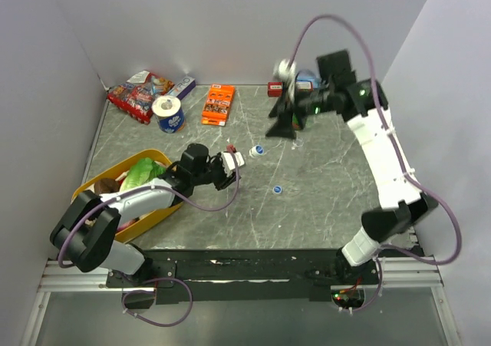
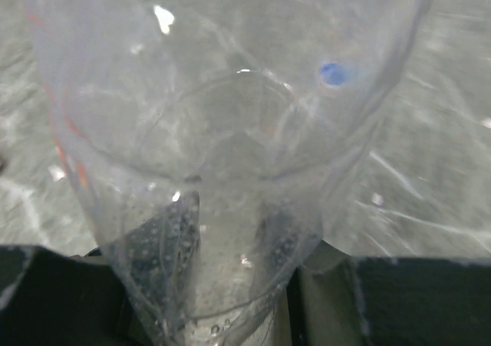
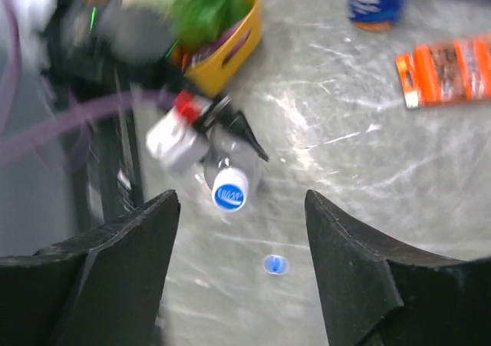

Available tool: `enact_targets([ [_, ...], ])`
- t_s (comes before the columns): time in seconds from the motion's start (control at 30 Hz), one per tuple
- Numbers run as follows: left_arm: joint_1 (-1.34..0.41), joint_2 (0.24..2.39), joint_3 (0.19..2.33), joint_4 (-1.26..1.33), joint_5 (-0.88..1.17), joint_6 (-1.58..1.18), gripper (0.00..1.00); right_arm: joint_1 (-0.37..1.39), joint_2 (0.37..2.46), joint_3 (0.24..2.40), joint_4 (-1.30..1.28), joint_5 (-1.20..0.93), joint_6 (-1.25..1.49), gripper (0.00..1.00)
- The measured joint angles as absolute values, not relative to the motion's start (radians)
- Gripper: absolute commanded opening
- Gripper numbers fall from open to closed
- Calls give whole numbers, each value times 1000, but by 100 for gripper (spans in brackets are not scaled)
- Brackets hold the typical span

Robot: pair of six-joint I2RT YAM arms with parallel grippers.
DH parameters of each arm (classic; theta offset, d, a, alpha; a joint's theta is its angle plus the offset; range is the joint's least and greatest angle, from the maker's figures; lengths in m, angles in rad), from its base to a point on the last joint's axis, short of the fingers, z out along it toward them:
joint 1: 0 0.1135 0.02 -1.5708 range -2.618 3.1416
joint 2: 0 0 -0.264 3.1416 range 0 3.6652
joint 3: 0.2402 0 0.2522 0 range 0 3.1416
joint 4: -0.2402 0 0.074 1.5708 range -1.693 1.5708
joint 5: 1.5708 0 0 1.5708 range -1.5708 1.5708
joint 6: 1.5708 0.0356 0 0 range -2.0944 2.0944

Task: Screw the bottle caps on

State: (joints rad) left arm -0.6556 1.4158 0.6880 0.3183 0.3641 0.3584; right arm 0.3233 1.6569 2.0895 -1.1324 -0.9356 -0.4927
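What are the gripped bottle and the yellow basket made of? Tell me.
The bottle looks like thin clear glossy plastic: the tabletop shows through it, with bright glints. The yellow basket looks like smooth opaque plastic, though blur leaves that open.

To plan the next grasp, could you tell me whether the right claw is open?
Open: the right claw shows its fingers wide apart, holding nothing; a loose blue cap lies below.

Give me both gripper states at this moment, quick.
The left gripper is closed on a clear bottle.
The right gripper is open, holding nothing.
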Motion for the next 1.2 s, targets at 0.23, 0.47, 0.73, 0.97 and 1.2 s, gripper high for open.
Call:
enact_targets([
  [0.23,-612,1415,825,126,605,452,1,530,1333,1594,-1145,-797,-1124,75],
  [0.47,-609,1415,873,-19,703,561,1,613,1160,1374,-1011,-684,-1377,71],
  [0.73,-609,1430,922,-136,742,629,1,619,1188,1406,-962,-668,-1412,68],
  [0.97,-608,1433,922,-167,750,672,1,619,1200,1426,-963,-665,-1420,65],
  [1.2,-608,1433,922,-181,755,704,1,619,1257,1487,-1026,-670,-1461,62],
])
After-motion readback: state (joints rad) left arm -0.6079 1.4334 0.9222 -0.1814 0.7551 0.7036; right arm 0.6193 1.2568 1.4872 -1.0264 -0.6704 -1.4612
